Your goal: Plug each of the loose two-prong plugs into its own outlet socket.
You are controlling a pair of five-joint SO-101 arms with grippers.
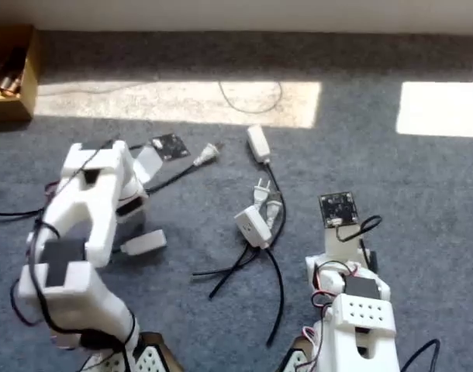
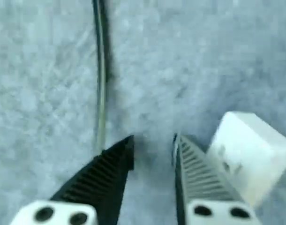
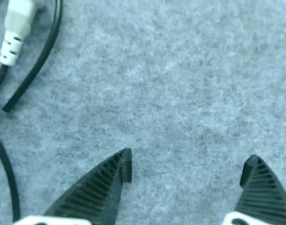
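While both arms stand over the grey carpet (image 1: 422,178), the left arm (image 1: 89,209) rises tall, with a wooden box (image 1: 15,74) far ahead of it by the wall. Seen from its wrist, the left pincer (image 2: 152,146) points at bare carpet with its jaws narrowly apart and nothing between them. A white block (image 2: 248,154) lies just beside the outer face of one finger (image 2: 194,173); whether the two touch cannot be told. A black cable (image 2: 101,70) runs straight ahead of the pincer from near the other fingertip.

From above, the first plug (image 1: 208,155) lies loose ahead and to the right of the left arm, its dark lead trailing back under that arm. Further right lies a slim white socket block (image 1: 257,143). Nearer the robot, the second plug (image 1: 261,188) shows two prongs pointing away from the arms, unplugged, with a white socket cube (image 1: 252,226) just beside it. Both sit between the two arms.

The right arm (image 1: 360,310) stays low. From its wrist, the right pincer (image 3: 189,164) is spread wide, holding nothing, with bare carpet between its fingers. Well ahead of it, off to its left, lie a ribbed white collar (image 3: 14,33) of a plug and a black lead (image 3: 37,56).
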